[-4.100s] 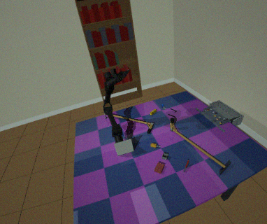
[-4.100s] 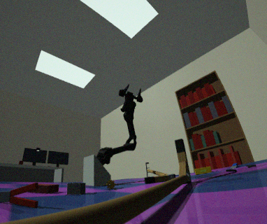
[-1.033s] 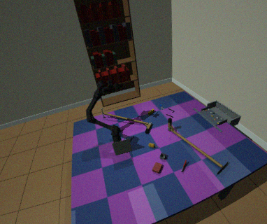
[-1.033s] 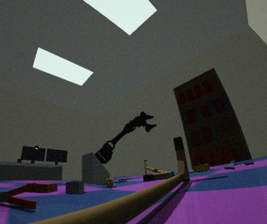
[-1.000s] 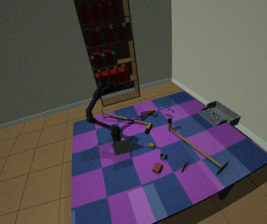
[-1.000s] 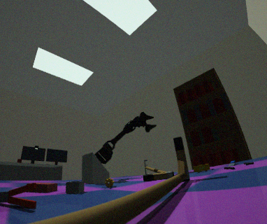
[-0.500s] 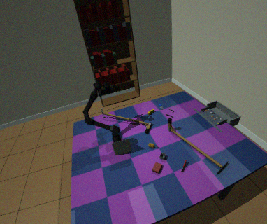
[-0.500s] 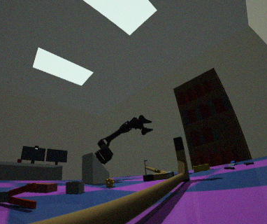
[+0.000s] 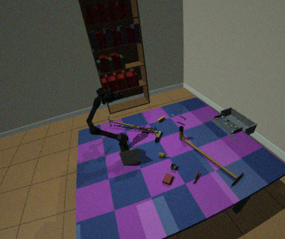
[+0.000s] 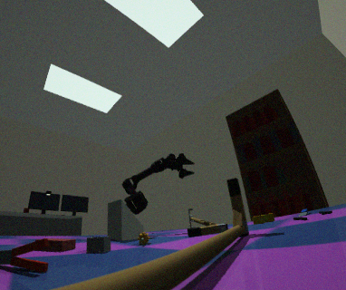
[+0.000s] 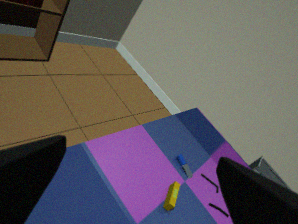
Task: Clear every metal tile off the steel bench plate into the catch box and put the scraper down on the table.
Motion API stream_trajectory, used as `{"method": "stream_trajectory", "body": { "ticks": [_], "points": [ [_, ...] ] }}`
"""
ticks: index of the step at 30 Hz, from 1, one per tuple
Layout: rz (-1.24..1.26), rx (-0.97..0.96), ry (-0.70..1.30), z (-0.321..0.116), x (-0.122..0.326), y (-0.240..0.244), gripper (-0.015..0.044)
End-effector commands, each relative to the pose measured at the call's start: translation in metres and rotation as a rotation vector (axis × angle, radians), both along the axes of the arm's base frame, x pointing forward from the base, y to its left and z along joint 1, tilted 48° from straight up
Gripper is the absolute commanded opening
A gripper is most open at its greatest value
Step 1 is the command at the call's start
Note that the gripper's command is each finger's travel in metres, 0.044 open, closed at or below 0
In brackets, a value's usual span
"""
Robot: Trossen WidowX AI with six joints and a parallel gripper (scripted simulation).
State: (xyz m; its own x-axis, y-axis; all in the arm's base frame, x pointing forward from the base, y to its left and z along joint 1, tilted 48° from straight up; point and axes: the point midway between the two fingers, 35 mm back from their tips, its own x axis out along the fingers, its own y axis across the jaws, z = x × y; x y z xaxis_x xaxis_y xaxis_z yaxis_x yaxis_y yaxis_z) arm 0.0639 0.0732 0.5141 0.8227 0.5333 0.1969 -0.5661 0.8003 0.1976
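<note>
My gripper (image 9: 112, 96) (image 10: 192, 167) (image 11: 142, 151) is open and empty, raised high above the back left of the table, away from both long tools. A long tool (image 9: 211, 158) (image 10: 188, 260) with a wooden shaft lies across the right of the table; its wide dark blade is at the near end and a short dark-tipped post stands at its far end. Another wooden-shafted tool (image 9: 133, 126) (image 10: 205, 223) with a dark head lies beyond the arm base. Which is the scraper is unclear. The grey bench plate and walled box (image 9: 251, 127) (image 11: 270, 173) are at the far right; small tiles (image 9: 227, 120) show there.
A yellow block (image 9: 161, 119) (image 10: 264, 218) (image 11: 172, 196), a blue-and-grey item (image 9: 171, 113) (image 11: 184, 166) and thin dark hooks (image 11: 210, 182) lie at the back. A red block (image 9: 168, 178), a yellow piece (image 9: 162, 154), a dark block (image 9: 174, 166) (image 10: 98, 245) and a red-handled tool (image 9: 196, 177) lie nearer.
</note>
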Motion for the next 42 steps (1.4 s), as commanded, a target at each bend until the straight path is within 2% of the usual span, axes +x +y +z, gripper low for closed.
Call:
{"method": "stream_trajectory", "body": {
  "ticks": [1,42],
  "points": [
    [0.03,-0.009,-0.012,-0.002,-0.011,0.0,0.044],
    [0.404,-0.075,-0.111,-0.036,-0.104,-0.042,0.044]
  ]
}}
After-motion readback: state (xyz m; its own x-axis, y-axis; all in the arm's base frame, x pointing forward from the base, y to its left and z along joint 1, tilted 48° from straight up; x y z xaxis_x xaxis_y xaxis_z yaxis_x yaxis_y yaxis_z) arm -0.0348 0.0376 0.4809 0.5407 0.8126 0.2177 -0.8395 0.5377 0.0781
